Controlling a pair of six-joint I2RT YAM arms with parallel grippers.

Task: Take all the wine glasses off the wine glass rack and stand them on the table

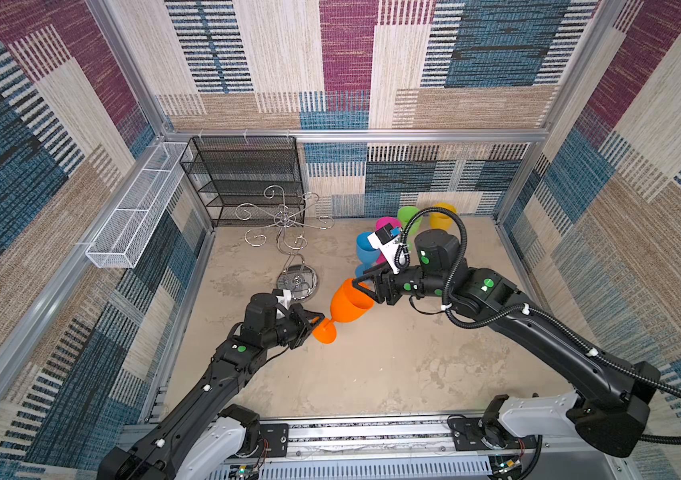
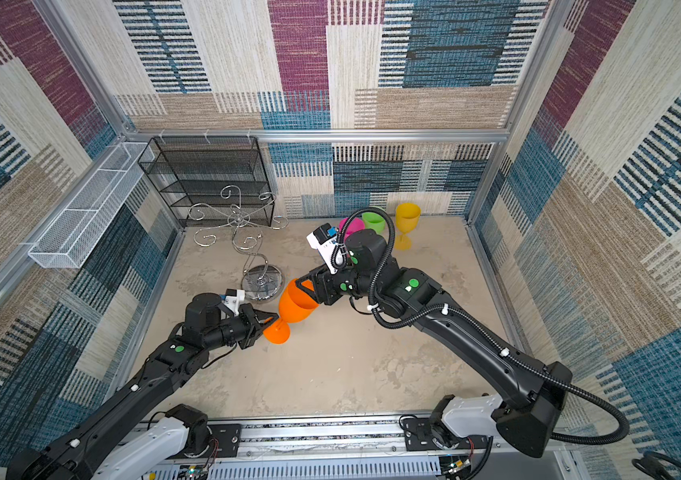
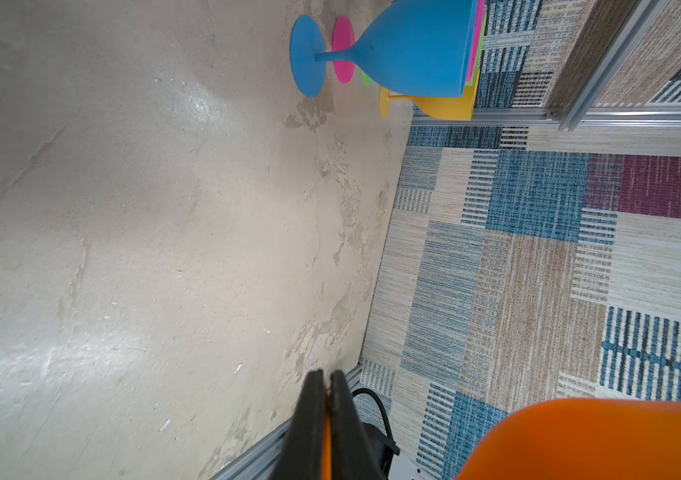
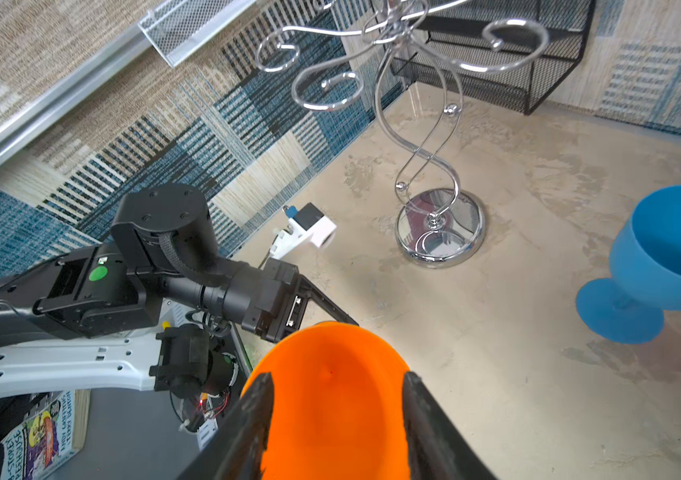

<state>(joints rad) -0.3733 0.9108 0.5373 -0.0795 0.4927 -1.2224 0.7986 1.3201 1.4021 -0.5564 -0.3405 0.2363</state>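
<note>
Orange wine glass (image 1: 349, 305) off the wine glass rack (image 1: 285, 218), held over the table (image 1: 372, 374) just right of and nearer than the rack's mirrored base (image 1: 298, 282) in both top views. Tilted, with the bowl mouth turned towards the right arm and the foot at the near left. The foot is clear of the table.

Clamped at the foot end by the left gripper (image 1: 317, 320). Jaws all but together in the left wrist view, with only a thin orange sliver between the fingers (image 3: 309, 432).

Flanked at the bowl by the right gripper (image 4: 336, 376). Jaws about half spread, one finger to each side of the bowl and close against its walls. Impossible to tell whether pressing or merely alongside.

Upright near the far wall, right of the rack: blue glass (image 1: 366, 249), pink glass (image 1: 386, 224), green glass (image 1: 407, 218), yellow glass (image 1: 442, 216).

Behind the rack, against the far wall: black mesh shelf (image 1: 243, 174). Along the left wall: white mesh basket (image 1: 139, 208).
</note>
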